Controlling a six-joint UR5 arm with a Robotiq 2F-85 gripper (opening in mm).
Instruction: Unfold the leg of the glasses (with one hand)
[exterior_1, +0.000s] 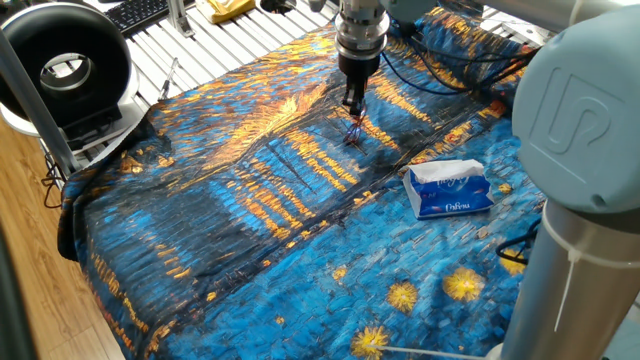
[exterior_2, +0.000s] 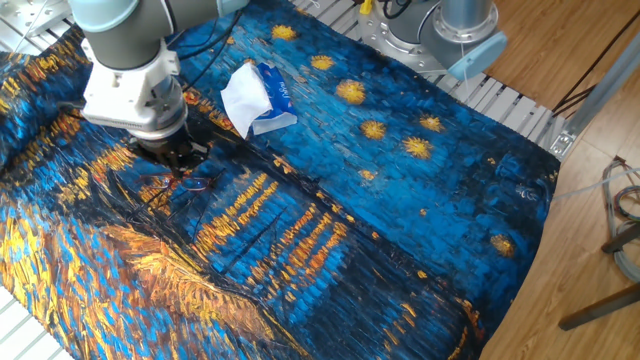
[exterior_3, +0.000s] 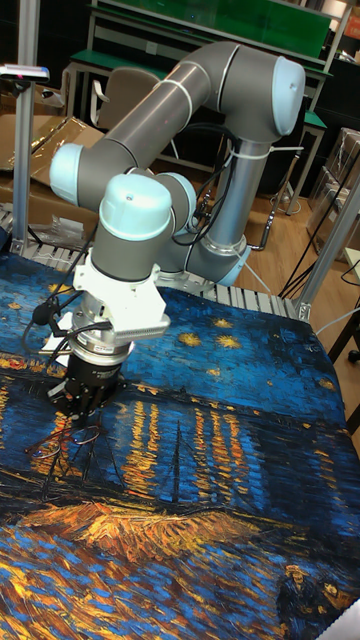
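Your gripper (exterior_2: 178, 160) sits straight over the glasses (exterior_2: 186, 180) on the painted cloth, tips at the frame. In the other fixed view the glasses lie at 6 o'clock off the tips. Can't tell if it's pinching the leg; wire too thin.

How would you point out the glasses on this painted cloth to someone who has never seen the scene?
Start at the grey robot arm and follow it down to its black claw over the cloth. Right at the claw's tip lie the glasses, well apart from the blue tissue pack. They are thin dark reddish wire with clear lenses, far smaller than the pack.
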